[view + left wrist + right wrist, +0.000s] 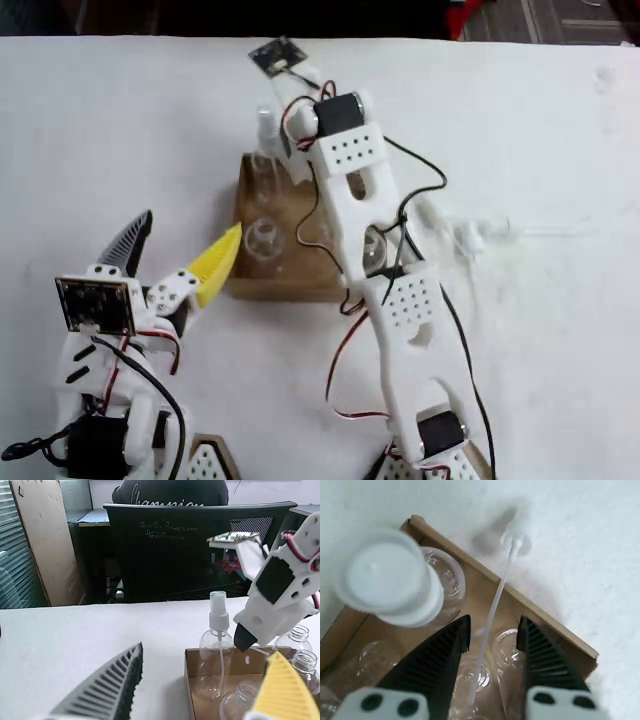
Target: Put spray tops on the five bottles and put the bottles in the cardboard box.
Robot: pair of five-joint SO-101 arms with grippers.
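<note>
The cardboard box point(250, 285) sits mid-table with clear bottles standing in it. One bottle point(212, 665) in a far corner wears a white spray top point(390, 580); the others, such as an uncapped bottle point(265, 240), have bare mouths point(300, 632). My right gripper point(493, 625) hangs open over the box. The thin tube point(490, 620) of a loose spray top point(515, 542) runs between its fingers, the head showing beyond the box wall. My left gripper point(190, 235) is open beside the box's left side, its yellow finger point(285, 690) near the wall and nothing between its fingers.
Another spray top point(468, 236) lies on the white table to the right of the right arm point(350, 160), its tube pointing right. A black chair point(190, 545) stands behind the table's far edge. Bare table spreads left and right of the box.
</note>
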